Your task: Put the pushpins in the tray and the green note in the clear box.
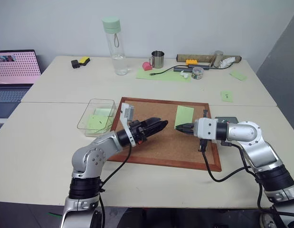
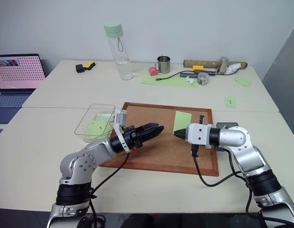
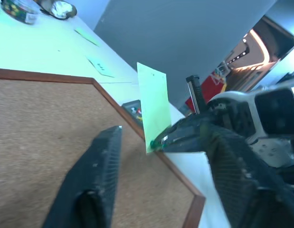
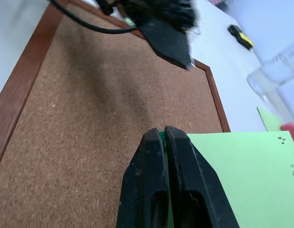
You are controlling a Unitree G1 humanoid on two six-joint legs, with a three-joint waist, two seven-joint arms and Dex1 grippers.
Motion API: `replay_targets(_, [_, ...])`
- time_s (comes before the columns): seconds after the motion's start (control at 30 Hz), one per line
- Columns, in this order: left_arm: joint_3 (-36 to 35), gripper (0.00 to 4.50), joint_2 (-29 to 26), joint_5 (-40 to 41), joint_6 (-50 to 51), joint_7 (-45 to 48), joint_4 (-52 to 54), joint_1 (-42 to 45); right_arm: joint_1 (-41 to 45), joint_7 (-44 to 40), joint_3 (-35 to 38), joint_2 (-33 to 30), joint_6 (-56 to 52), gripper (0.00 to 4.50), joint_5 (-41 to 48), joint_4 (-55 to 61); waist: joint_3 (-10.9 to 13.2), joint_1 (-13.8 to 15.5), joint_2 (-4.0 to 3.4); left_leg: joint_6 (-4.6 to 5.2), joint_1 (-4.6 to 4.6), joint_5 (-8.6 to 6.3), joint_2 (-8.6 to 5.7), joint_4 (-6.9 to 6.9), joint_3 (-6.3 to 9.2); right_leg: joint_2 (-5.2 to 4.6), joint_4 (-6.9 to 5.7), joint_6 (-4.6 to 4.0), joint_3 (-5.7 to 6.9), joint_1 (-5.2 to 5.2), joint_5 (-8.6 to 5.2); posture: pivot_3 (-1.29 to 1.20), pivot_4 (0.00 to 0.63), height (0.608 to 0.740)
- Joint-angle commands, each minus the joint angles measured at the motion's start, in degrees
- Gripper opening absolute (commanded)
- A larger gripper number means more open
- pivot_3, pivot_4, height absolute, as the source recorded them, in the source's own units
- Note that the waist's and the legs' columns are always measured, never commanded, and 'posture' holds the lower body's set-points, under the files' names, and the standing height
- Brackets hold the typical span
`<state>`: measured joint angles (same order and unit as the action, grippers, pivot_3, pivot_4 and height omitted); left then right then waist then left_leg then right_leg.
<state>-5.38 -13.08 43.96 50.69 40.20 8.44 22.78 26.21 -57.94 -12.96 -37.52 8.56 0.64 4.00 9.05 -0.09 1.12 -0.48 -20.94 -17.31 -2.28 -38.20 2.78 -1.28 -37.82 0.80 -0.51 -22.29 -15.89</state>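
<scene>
My right gripper [image 1: 179, 127] hovers over the cork board [image 1: 156, 152], shut on a corner of the green note [image 1: 184, 114], which stands tilted up from its tips. A green pushpin [image 3: 153, 143] head shows at the pinched corner in the left wrist view. My left gripper [image 1: 161, 126] faces it from the left, a small gap away, open and empty, its fingers [image 3: 99, 175] spread apart. The clear box [image 1: 101, 100] sits left of the board with green paper inside. The dark grey tray [image 1: 227, 119] lies right of the board, partly hidden behind my right wrist.
At the back of the table stand a tall clear bottle [image 1: 116, 45], a metal mug [image 1: 157, 59] and a long green sheet [image 1: 163, 74] with clutter. A small green slip [image 1: 226, 96] lies at the right. A laptop [image 1: 14, 71] sits far left.
</scene>
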Motion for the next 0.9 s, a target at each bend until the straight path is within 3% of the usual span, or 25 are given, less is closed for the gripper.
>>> replay_targets(0.03, [2.5, 3.35, 1.5, -0.3, -0.7, -0.5, -1.2, 1.4, 1.7, -1.5, -1.0, -1.2, 6.1, 0.0, -1.6, 2.0, 0.0, 0.0, 0.0, -0.01, 0.0, 0.01, 0.0, 0.0, 0.0, 0.0, 0.0, 0.0, 0.0, 0.0, 0.0, 0.0, 0.15, 0.74])
replay_targets(0.23, [5.9, 3.35, 3.0, -3.6, -4.4, -0.3, -3.7, 2.6, 2.0, -2.1, -1.9, -1.4, 9.0, 0.0, -2.4, 1.4, 0.0, 0.1, 0.03, -0.07, 0.01, 0.04, -0.01, 0.0, 0.01, 0.0, 0.0, -0.01, 0.0, 0.0, 0.0, 0.0, 0.15, 0.74])
replay_targets(0.37, [6.6, 2.82, 3.7, -4.3, -5.5, 0.1, -4.7, 3.0, 2.1, -2.1, -2.2, -1.1, 9.9, 0.0, -2.8, 1.3, 0.0, 0.1, 0.03, -0.08, 0.01, 0.04, 0.0, 0.01, 0.01, 0.0, 0.0, -0.01, -0.01, 0.0, 0.0, 0.0, 0.15, 0.74])
replay_targets(0.8, [6.5, 0.29, 4.8, -4.1, -6.2, 0.1, -5.5, 3.5, 1.5, -1.6, -2.6, -1.0, 12.1, 0.0, -3.8, 0.1, 0.0, 0.1, 0.03, -0.08, 0.01, 0.05, -0.01, 0.0, 0.01, 0.0, -0.01, -0.01, 0.0, 0.0, 0.01, 0.0, 0.15, 0.74])
replay_targets(0.9, [6.5, 0.01, 4.6, -5.6, -7.6, -0.7, -6.6, 3.6, 1.5, -1.4, -2.4, -1.0, 12.7, 0.0, -4.0, -0.3, 0.0, 0.1, 0.04, -0.08, 0.01, 0.05, -0.01, -0.01, 0.01, 0.0, 0.0, -0.01, -0.01, 0.0, 0.0, 0.0, 0.15, 0.74])
